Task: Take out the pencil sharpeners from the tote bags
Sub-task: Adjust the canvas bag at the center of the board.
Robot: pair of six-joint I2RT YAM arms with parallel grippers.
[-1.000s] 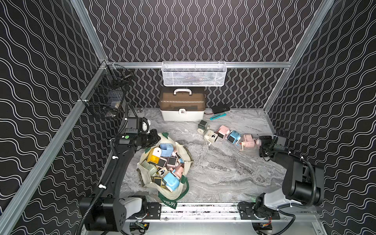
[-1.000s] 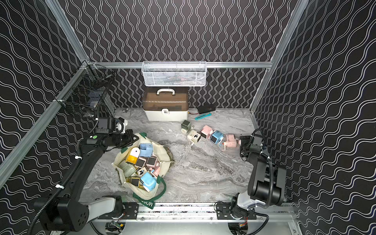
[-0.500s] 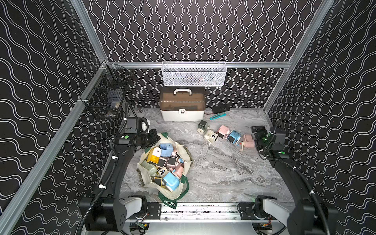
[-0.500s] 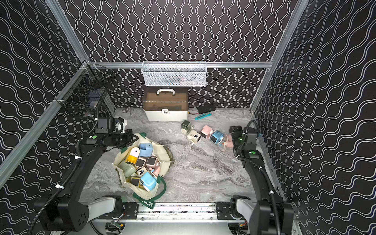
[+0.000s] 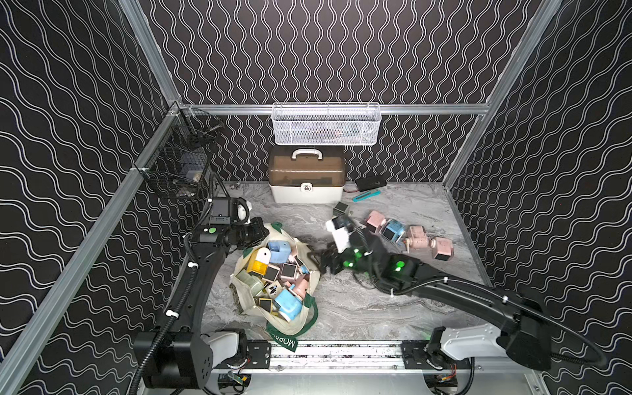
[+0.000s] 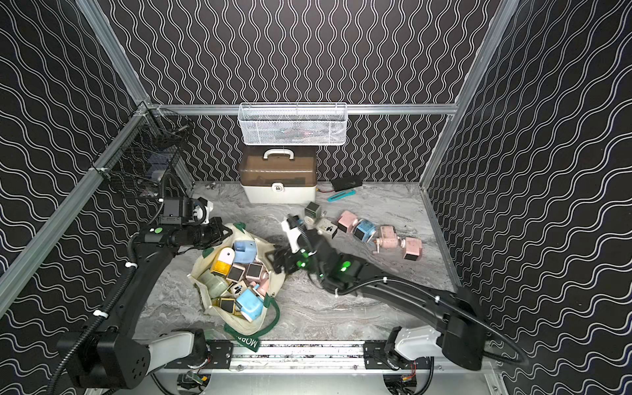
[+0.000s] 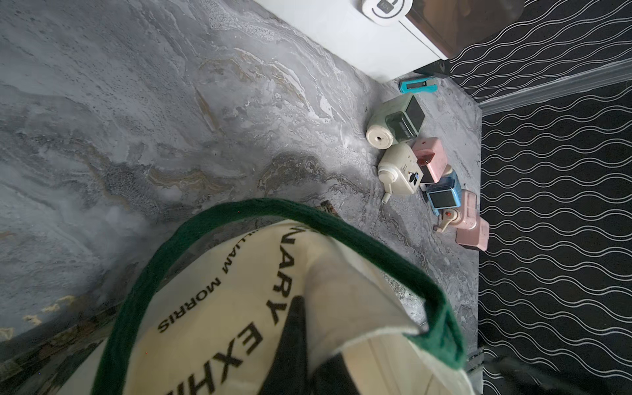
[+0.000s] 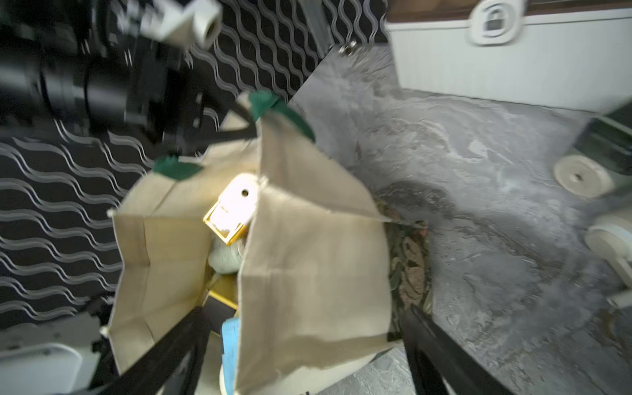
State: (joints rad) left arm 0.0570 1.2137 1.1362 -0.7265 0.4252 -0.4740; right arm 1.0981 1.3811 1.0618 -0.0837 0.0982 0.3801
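Note:
The cream tote bag (image 5: 290, 323) (image 6: 247, 325) lies open at the table's middle left, filled with several pencil sharpeners, among them a light blue one (image 5: 278, 251) and a yellow one (image 6: 223, 261). My left gripper (image 5: 264, 232) (image 7: 318, 331) is shut on the bag's far rim beside a green strap (image 7: 239, 208). My right gripper (image 5: 316, 260) (image 8: 306, 313) is open at the bag's right rim, its fingers (image 8: 427, 338) astride the canvas wall. Several more sharpeners, pink (image 5: 376, 219) and blue (image 5: 393, 231), lie in a row on the table at the right.
A white-and-brown case (image 5: 306, 178) stands at the back under a white mesh basket (image 5: 326, 124). A black wire basket (image 5: 178, 164) hangs on the left wall. A teal stick tool (image 5: 366, 196) and a black device (image 5: 371, 183) lie by the back wall.
My right arm has swung left from the row of sharpeners at the right wall to the bag's right rim, its jaws staying open. The left arm has not moved.

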